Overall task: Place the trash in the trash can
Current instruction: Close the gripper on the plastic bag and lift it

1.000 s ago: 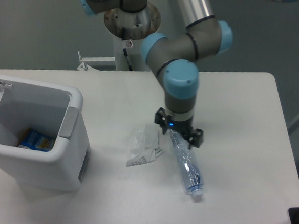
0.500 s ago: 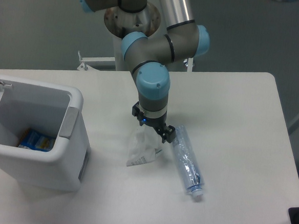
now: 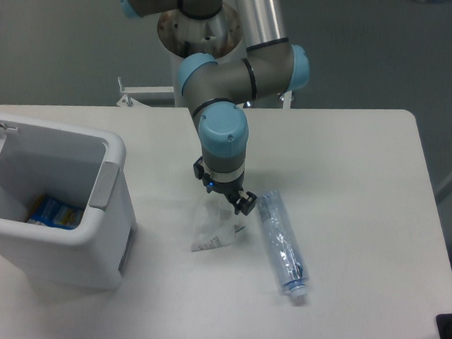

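The wrapper, crumpled clear-and-white plastic, lies on the table just right of the trash can and is partly covered by the tool above it. Beside it to the right, close but apart, the crushed bluish bottle lies on its side with its white cap toward the front edge.

The gripper is directly over the top of the wrapper. A second ago it stood over the upper end of the bottle; since then it has swung left, and the bottle lies in the same place and pose as before, so it was not picked up. I judge that the wrapper is the piece being gone for first and that neither piece has been lifted yet. The two black fingers appear spread with a gap between them, but the wrist hides much of them from this angle, so I cannot tell for sure whether they are released or already closing on the plastic.

The trash can stands at the left with its lid up, mouth open, and a blue and yellow packet at the bottom. The packet's printing is too small to read, and no legible writing shows on the wrapper or bottle.
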Controlling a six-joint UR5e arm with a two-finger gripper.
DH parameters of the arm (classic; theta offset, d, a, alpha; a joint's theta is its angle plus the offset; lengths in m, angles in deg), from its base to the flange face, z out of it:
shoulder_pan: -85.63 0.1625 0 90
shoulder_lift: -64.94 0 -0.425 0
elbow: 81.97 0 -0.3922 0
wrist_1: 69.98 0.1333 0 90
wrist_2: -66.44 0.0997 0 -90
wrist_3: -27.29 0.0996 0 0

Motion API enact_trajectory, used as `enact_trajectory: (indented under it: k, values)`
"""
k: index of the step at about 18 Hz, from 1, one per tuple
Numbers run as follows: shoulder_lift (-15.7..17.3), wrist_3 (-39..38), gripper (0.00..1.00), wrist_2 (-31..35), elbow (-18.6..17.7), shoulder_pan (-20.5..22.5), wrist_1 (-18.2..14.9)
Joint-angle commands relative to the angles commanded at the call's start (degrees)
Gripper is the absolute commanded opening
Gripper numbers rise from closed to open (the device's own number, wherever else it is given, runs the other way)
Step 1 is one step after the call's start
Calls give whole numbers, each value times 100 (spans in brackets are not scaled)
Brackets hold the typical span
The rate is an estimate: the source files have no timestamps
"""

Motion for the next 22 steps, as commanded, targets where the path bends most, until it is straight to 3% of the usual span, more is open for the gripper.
enact_trajectory:
  k: [2, 22]
  values:
    - [9, 0, 0, -35, 105, 0, -18]
    - [97, -272, 0, -106, 334, 70, -123]
